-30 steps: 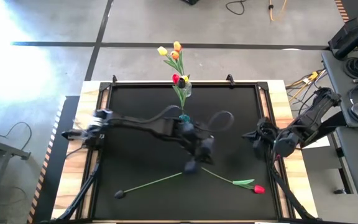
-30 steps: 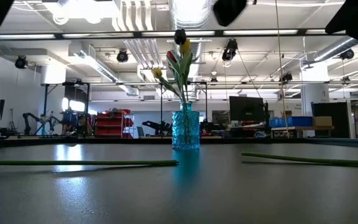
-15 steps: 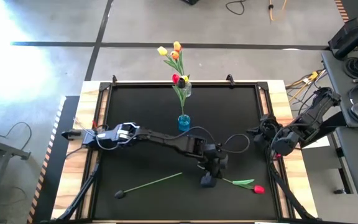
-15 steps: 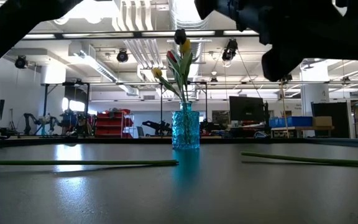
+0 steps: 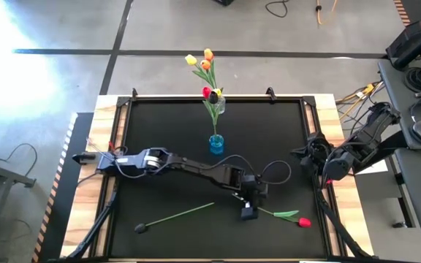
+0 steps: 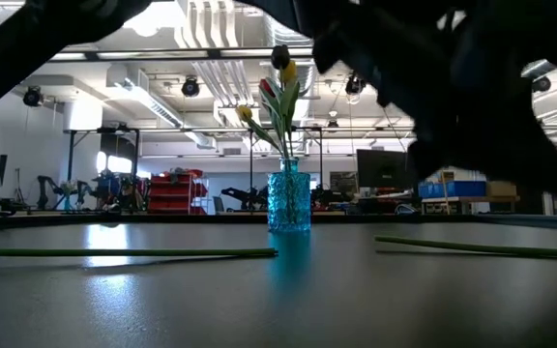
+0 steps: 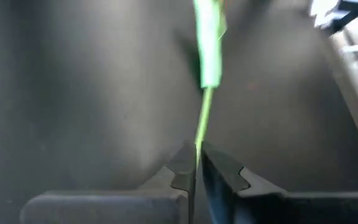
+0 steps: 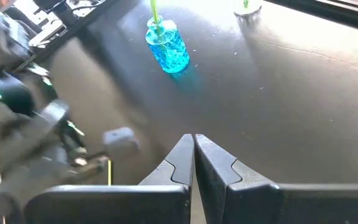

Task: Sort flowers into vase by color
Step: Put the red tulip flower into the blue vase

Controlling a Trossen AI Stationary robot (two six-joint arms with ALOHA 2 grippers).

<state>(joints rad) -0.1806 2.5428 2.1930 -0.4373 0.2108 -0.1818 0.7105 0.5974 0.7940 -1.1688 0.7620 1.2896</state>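
On the black table [image 5: 159,124], toward its near right corner, lies your red tulip [image 5: 303,221], head pointing at the right edge, leaf and thin green stem running back toward the middle. Your left gripper [image 5: 248,212] is down right at that stem's free end, and the left wrist view shows its fingers [image 7: 182,171] pressed together with the green stem [image 7: 202,121] lying on the table beyond the tips, so you haven't got hold of it yet. Off to the left on the same near strip, a second tulip [image 5: 174,217] lies flat, dark head toward the near left corner, well apart from the first. Further back, near the table's centre, the blue vase [image 5: 215,144] stands upright with stems in it; behind it at the far edge a clear vase [image 5: 217,104] holds yellow and orange heads. Your right gripper [image 8: 193,142] waits at the right edge, fingers closed on nothing.
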